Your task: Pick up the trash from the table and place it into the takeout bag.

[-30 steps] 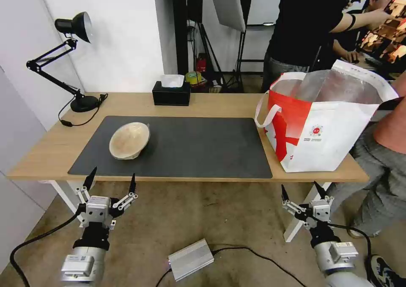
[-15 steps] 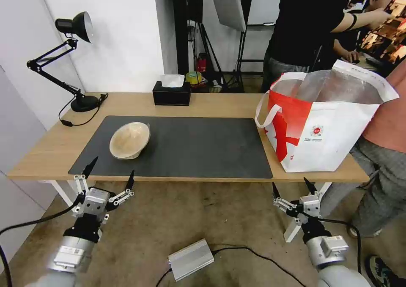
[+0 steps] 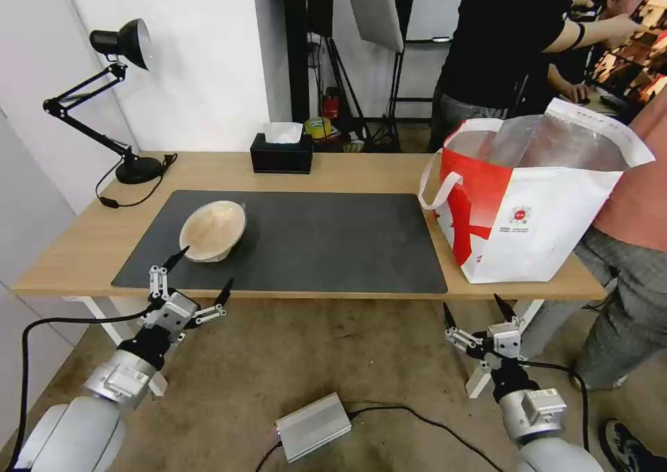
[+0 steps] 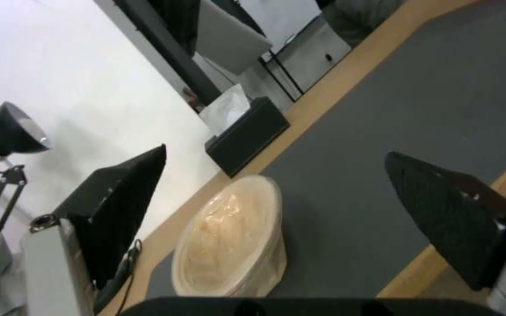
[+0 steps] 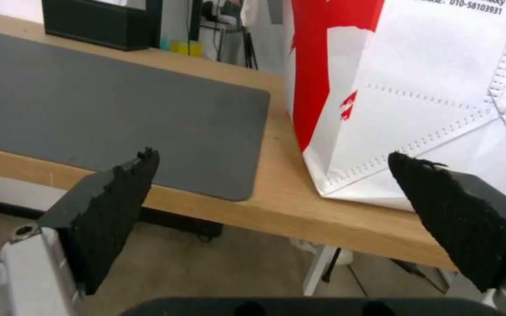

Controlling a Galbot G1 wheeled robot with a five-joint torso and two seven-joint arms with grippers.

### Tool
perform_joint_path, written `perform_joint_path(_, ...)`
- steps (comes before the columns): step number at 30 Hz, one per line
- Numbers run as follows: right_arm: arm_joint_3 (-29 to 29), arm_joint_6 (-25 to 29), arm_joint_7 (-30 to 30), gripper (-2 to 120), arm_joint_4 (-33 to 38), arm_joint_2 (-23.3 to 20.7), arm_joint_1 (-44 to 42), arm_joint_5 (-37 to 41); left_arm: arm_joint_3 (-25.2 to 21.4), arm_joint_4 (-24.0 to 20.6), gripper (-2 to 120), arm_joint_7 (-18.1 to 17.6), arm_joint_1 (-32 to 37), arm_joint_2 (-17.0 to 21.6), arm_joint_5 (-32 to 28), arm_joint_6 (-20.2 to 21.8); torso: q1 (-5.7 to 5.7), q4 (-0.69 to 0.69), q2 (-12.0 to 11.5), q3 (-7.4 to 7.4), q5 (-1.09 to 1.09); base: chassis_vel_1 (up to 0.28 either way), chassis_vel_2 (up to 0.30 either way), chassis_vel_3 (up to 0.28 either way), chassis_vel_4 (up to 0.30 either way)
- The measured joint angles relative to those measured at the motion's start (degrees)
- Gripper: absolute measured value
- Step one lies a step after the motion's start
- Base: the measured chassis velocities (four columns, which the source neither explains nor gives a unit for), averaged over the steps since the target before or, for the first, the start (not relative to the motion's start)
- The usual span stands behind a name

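A beige pulp bowl [image 3: 212, 231] [image 4: 233, 239], one piece of the trash, stands upright on the dark grey mat [image 3: 299, 242] at the table's left part. My left gripper [image 3: 203, 274] hangs open just in front of the table's near edge, below the bowl and apart from it, with nothing between its fingers [image 4: 123, 206]. The red-and-white takeout bag [image 3: 531, 201] [image 5: 417, 87] stands open on the table's right end, foil lining showing. My right gripper [image 3: 472, 311] is open and empty, low in front of the table [image 3: 333, 169], under the bag's side.
A black tissue box [image 3: 281, 153] sits at the table's back edge. A black desk lamp [image 3: 118, 96] stands at the back left, its cord trailing on the wood. A silver box [image 3: 313, 427] with cables lies on the floor. People stand behind and beside the bag.
My left gripper has moved forward and swung right toward the table edge below the bowl, tilting as it went. My right gripper drifted slightly left and down. The bowl and bag stayed put.
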Motion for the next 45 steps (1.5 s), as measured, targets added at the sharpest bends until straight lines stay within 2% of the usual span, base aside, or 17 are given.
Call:
perform_joint_path(15,1.44,-0.15,1.60,100,-0.48,0.29,-1.20,-0.40,-0.58,-0.04,100,0.12,-0.06,0.99,-0.30,-0.13,0.00,0.00,0.00,0.00,0.00,0.000,0.000,0.000,0.000)
perform_joint_path(37,1.82,-0.13,2.52,100,-1.16,1.35,-1.49,-0.30,-0.94,0.80,100,0.12,-2.44,5.78,-0.29,0.08,0.00,0.00,0.00,0.00,0.00,0.000,0.000,0.000,0.000)
perform_joint_path(45,1.72,-0.13,2.52,100,-1.18,1.62,-1.28,-0.31,-0.42,2.62,100,0.18,-3.93,8.47,-0.53,0.22,0.00,0.00,0.00,0.00,0.00,0.000,0.000,0.000,0.000)
